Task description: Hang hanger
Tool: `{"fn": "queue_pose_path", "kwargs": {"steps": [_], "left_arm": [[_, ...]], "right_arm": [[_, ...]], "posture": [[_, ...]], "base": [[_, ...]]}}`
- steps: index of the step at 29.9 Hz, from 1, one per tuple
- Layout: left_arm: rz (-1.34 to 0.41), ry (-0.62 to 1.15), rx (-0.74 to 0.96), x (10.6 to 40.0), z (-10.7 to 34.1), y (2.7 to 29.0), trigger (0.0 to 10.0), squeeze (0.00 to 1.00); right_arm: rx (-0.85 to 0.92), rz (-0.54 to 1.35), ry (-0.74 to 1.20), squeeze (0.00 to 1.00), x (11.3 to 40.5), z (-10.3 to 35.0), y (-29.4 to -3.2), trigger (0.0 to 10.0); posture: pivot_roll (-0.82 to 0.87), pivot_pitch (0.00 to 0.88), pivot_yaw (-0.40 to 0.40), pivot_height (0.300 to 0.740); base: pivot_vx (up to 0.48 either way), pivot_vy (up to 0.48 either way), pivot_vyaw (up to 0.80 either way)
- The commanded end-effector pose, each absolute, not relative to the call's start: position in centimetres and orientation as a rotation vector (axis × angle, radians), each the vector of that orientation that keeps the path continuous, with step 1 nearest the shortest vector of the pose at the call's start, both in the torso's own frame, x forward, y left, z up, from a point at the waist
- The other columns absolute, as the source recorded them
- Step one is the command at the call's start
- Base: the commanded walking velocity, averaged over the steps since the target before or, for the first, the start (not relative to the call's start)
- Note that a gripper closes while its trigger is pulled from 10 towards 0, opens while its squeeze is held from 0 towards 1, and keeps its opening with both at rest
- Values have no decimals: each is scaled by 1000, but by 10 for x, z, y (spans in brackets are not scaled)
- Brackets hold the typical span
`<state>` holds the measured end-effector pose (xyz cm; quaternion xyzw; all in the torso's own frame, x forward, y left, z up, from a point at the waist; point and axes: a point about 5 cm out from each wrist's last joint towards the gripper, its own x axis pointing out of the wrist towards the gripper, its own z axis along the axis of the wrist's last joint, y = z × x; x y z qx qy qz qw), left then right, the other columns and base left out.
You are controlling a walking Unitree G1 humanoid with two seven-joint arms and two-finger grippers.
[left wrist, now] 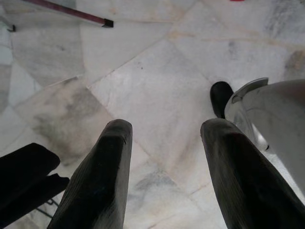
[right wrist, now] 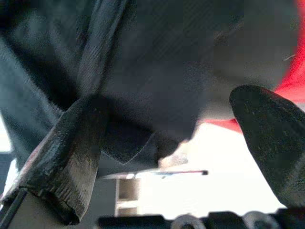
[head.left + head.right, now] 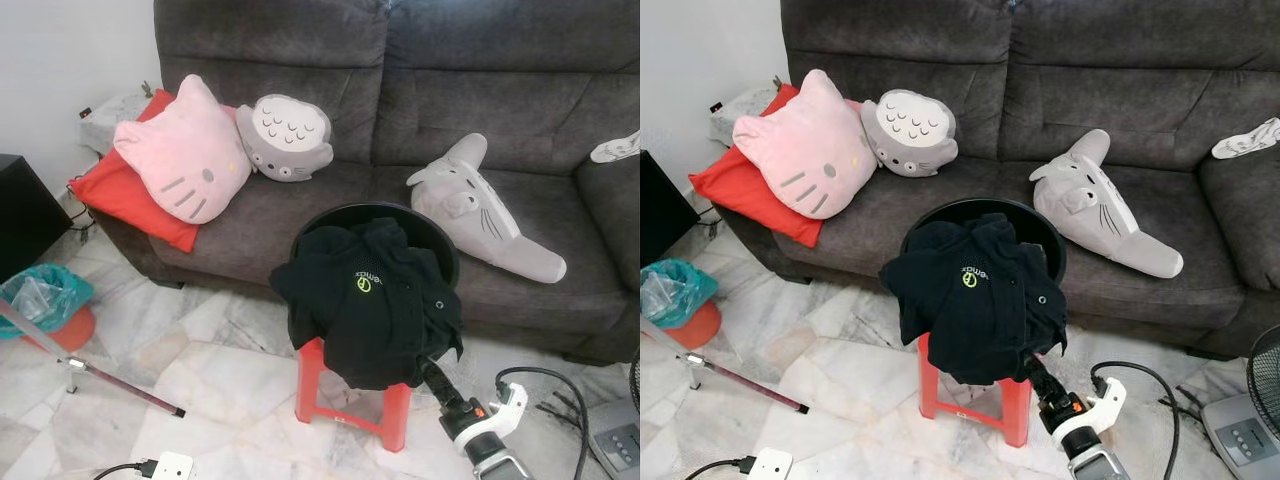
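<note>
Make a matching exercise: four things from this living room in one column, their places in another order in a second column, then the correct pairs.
Things:
1. black shirt
2. pink cat cushion
3. teal bag
4. right gripper

Places:
A. on the floor beside the sofa's end
B. reaching up to the hem under the stool's edge
C. draped over the black basket on the red stool
D. leaning on a red cushion on the sofa

Pairs: 1-C, 2-D, 3-A, 4-B

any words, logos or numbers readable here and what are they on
Black shirt draped over the tub on the red stool: a yellow-green round logo with small lettering beside it, too small and blurred to read.
Fan control panel on the floor: button markings, unreadable.
No other text visible.
</note>
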<state>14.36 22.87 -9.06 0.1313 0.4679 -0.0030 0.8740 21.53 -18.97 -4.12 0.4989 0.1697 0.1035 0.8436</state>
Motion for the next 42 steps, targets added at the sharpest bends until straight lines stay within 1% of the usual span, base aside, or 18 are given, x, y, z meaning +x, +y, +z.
{"fn": "queue_pose_path", "kwargs": {"steps": [1,6,9,12,15,20,26,35,40,42], "left_arm": [[8,987,291,141,-90,234,10000,0],[8,985,297,142,-90,235,10000,0],[7,982,298,142,-90,234,10000,0],[5,980,298,142,-90,234,10000,0],[3,979,298,142,-90,233,10000,0],[-3,982,299,142,-90,232,10000,0],[-7,983,299,141,-91,231,10000,0],[-7,982,295,141,-91,231,10000,0],[-9,984,292,141,-91,231,10000,0],[-12,985,289,141,-91,230,10000,0]], "right_arm": [[1057,266,361,0,219,-39,-182,10000],[1060,260,328,0,223,-36,-181,10000],[1024,224,325,0,225,-36,-186,10000],[1016,192,275,0,231,-31,-193,10000],[1020,224,244,0,236,-26,-193,10000],[1008,331,184,0,245,-15,-187,10000],[1003,371,157,0,248,-10,-184,10000],[989,492,72,0,262,7,-171,10000],[976,545,34,0,261,14,-162,10000],[968,568,27,0,256,15,-156,10000]], "posture": [[7,29,89,740],[6,31,91,740],[6,29,88,740],[4,27,87,740],[1,25,86,740],[-3,9,80,740],[-5,1,78,740],[-11,14,76,740],[-17,22,73,740],[-18,26,71,740]], "base": [[0,0,0],[0,0,0],[0,0,0],[0,0,0],[0,0,0],[0,0,0],[0,0,0],[0,0,0],[0,0,0],[0,0,0]]}}
